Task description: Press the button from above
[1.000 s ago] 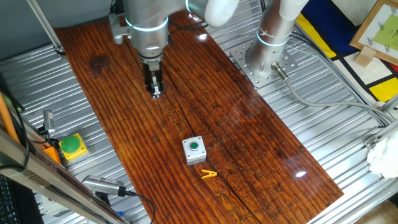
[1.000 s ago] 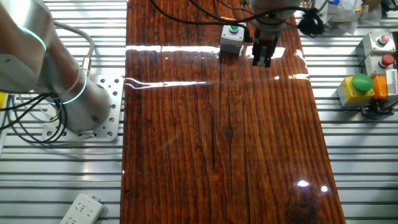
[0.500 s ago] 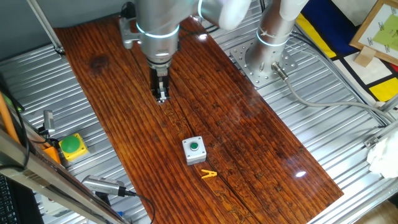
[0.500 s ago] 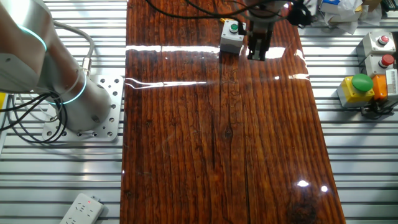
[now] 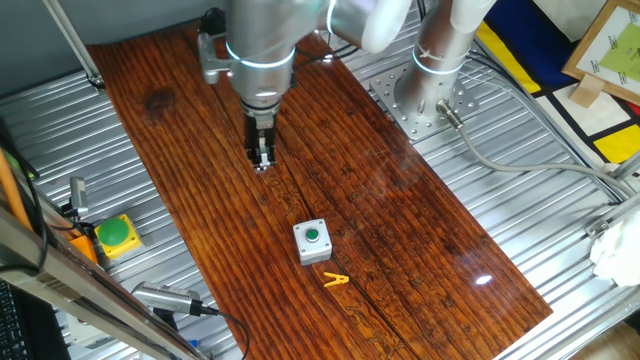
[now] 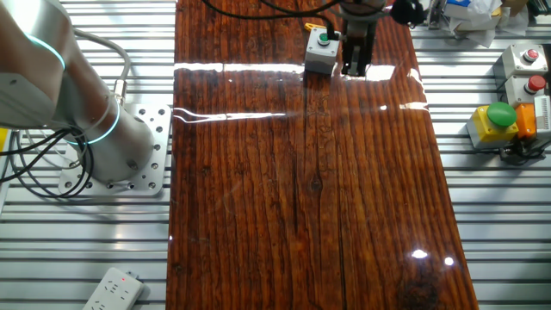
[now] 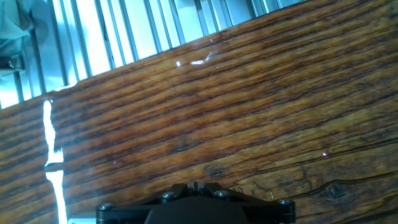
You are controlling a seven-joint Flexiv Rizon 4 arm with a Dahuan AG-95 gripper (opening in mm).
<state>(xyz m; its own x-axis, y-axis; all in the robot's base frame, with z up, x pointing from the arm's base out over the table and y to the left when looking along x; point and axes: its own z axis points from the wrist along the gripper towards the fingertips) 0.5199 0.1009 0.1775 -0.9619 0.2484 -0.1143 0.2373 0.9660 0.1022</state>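
Arm enters from the top of one fixed view, pointing straight down, with the gripper (image 5: 262, 163) hanging over the dark wooden board (image 5: 400, 230) in the upper-left part of the frame. The button (image 5: 312, 236), a small round green cap in a square light-grey box, sits on the board near the lower centre of that view, well apart from the gripper and below it in the picture. A small yellow clip (image 5: 336, 280) lies on the wood just beside the box, toward the bottom edge. In the other fixed view the same box (image 6: 322, 47) is at the top centre of the frame, and the gripper (image 6: 355, 71) appears just to its right, close alongside; whether it touches the box cannot be told from there. Finger state: closed. The fingers read as one dark narrow shape in both fixed views, and the hand view shows the closed fingertips meeting (image 7: 196, 204) at the middle of the bottom edge. The hand view is otherwise filled with wood grain and, in its upper left, ribbed metal table (image 7: 124, 37); the button does not appear there. Off the board, at the left edge of one fixed view, a larger green button in a yellow housing (image 5: 115, 236) rests on the metal table. The arm's base (image 5: 425, 95) is bolted to the table at the upper right of that view.
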